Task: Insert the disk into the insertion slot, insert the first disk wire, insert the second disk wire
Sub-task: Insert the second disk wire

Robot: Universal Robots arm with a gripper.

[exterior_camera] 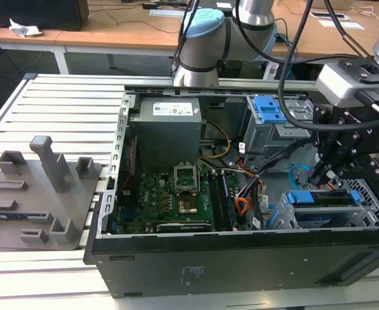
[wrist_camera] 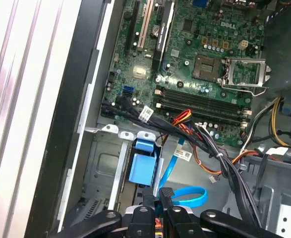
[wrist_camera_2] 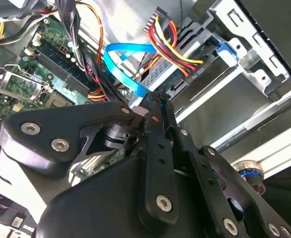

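The disk, held in its bright blue frame, lies in the low grey insertion slot at the exterior view's right end of the open computer case. My gripper hangs just above the disk's inner end. In the second wrist view its fingers meet at the gripper tip, shut on the end of a flat blue disk wire. That blue wire loops beside the fingers. A red, yellow and black wire bundle lies over the disk's end; whether it is plugged in I cannot tell.
The motherboard and the grey power supply take up the case's left part. A taller grey cage with a blue latch stands behind the slot. Loose cable bundles cross beside the gripper. A grey fixture plate sits outside the case.
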